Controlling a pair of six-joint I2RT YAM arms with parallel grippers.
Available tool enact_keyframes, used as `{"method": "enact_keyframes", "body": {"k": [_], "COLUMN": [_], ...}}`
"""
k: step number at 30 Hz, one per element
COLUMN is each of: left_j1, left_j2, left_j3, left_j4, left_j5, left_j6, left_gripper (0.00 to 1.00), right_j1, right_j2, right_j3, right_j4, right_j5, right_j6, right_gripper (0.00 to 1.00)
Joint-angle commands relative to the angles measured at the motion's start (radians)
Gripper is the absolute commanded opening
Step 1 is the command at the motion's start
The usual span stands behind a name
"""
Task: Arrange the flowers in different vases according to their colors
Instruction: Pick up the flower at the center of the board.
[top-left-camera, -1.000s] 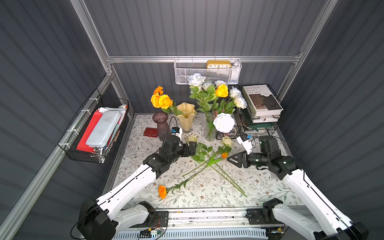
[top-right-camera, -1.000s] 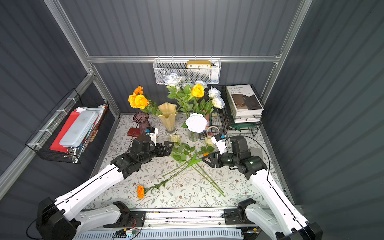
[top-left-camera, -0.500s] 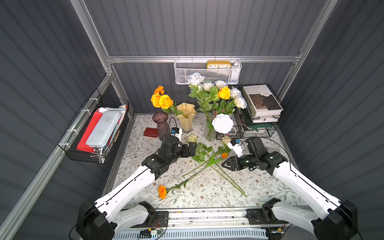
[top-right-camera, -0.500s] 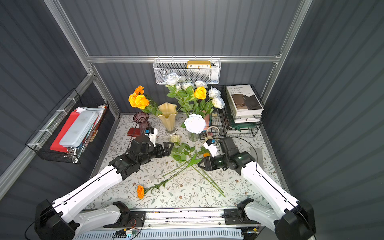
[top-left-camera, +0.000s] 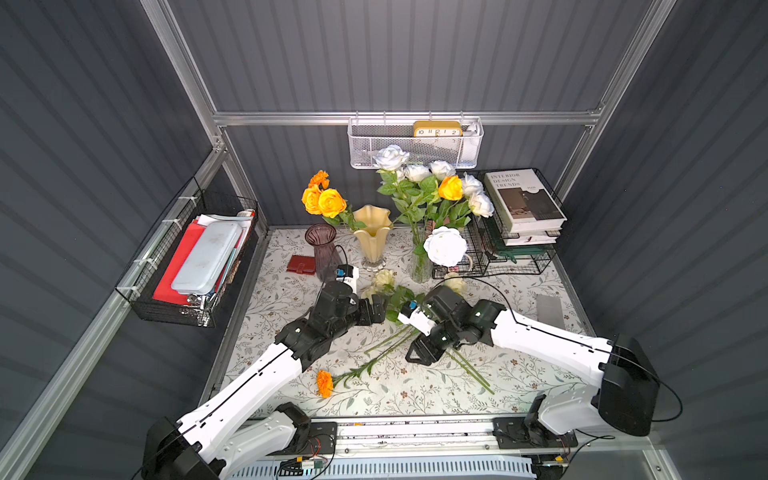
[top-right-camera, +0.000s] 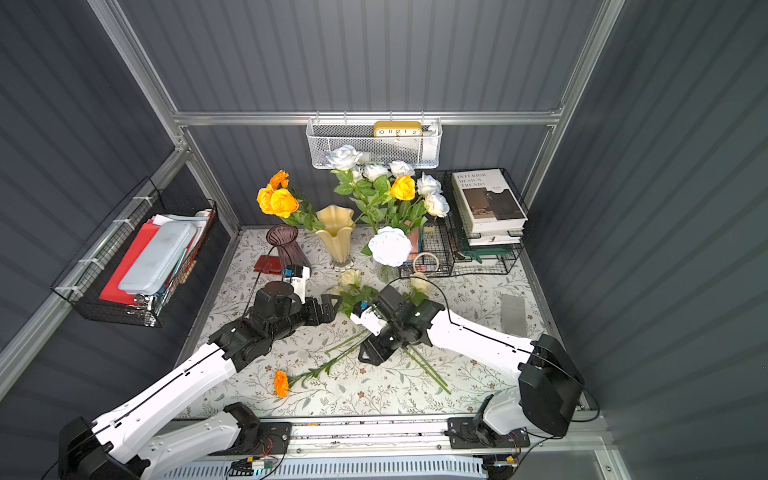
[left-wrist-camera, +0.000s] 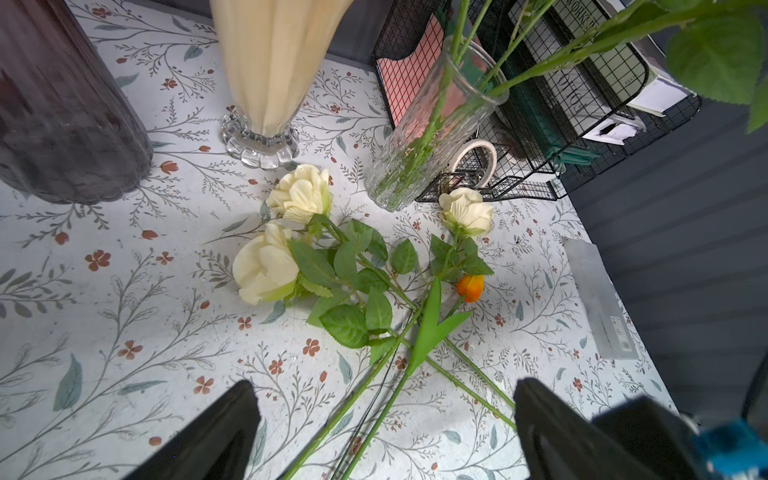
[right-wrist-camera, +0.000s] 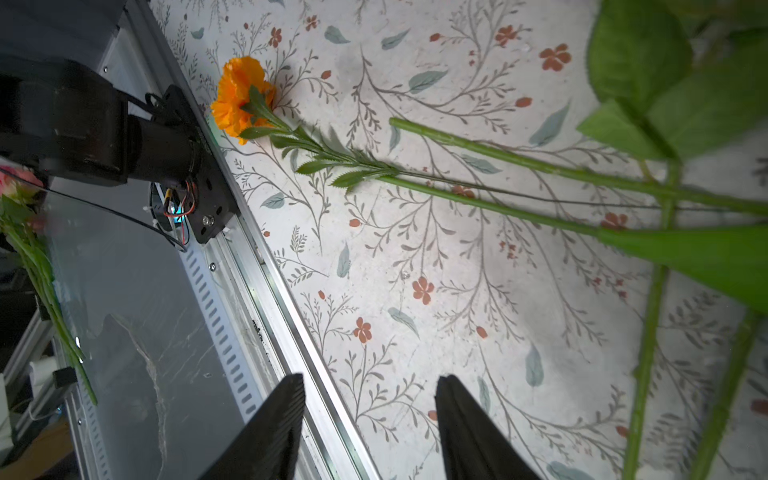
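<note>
Marigold (top-left-camera: 324, 383), orange: flat near table (top-left-camera: 519, 374) front edge, stem running back toward centre, just ahead of right gripper (right-wrist-camera: 370, 380), parted and empty; left gripper (left-wrist-camera: 384, 384), wide open, faces cream-yellow roses (left-wrist-camera: 266, 266) instead.

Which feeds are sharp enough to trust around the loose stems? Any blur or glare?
Left wrist: cream roses crisp, purple vase up close blurred. Right wrist: marigold and stems sharp, nearest leaves out of focus, glossy panel shows reflections. Both top views: even light, faint shadows, no strong glare.
</note>
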Motion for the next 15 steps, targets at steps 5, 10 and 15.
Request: {"method": "enact_keyframes", "body": {"k": [5, 10, 15], "left_j1": [-0.003, 0.001, 0.037], "left_j2": [0.034, 0.056, 0.039], "left_j3": [0.027, 0.051, 0.046], "left_j4": [-0.049, -0.052, -0.042], "left_j5": [-0.079, -0.111, -0.105], "left_j6": [-0.049, -0.049, -0.042], "left_gripper": [0.99, 0.99, 0.99], "right_j1": [0.040, 0.040, 0.040], "right_j2": [0.093, 0.192, 0.271], "right_j3": [0.044, 0.104, 0.146], "right_j4": [0.094, 0.112, 0.110], "right_j5": [0.077, 0.147, 0.210], "right_j6": [-0.291, -0.449, -0.567], "right_gripper": [0.57, 0.56, 0.54]}}
